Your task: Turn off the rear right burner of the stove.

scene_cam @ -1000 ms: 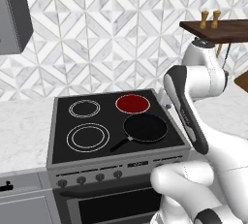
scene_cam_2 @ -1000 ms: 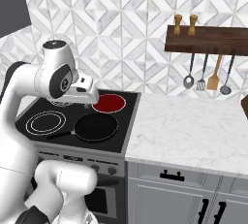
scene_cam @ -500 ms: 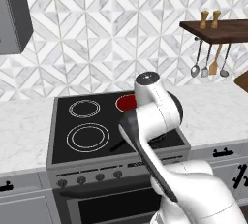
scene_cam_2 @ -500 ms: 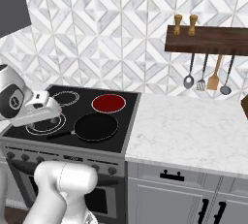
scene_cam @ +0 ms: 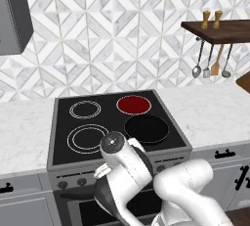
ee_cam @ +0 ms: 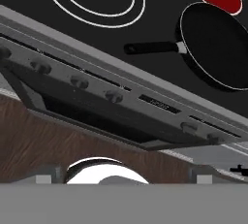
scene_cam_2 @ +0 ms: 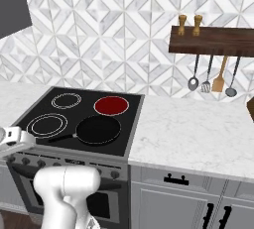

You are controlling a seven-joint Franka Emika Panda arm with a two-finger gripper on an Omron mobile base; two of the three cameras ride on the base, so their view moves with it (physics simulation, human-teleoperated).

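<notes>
A: Status on the rear right burner (scene_cam: pixel 133 104)?
B: Lit, solid red disc at the back right of the stove (scene_cam: pixel 73 144). Frying pan (scene_cam_2: pixel 97 129) sits on the front right zone just ahead of it, handle pointing left. The two left zones show white rings only.

A: Which step are we in?
B: Approach, I'd say. Nothing on the knob row (ee_cam: pixel 77 82) looks touched. The hand view looks down on the grey front panel from above and in front, wood floor (ee_cam: pixel 58 143) under it.

A: End effector?
B: Not clearly visible in the frames; it reads as spread fully wide, holding nothing.

A: Arm pose?
B: Folded low in front of the oven. In the left base view the wrist sits at panel height, forearm reaching up to it from below.

A: Next move?
B: Pick the knob that maps to the rear right zone, can't tell which from here. Then line up, close on it, rotate. Risk is grabbing the neighbour.
</notes>
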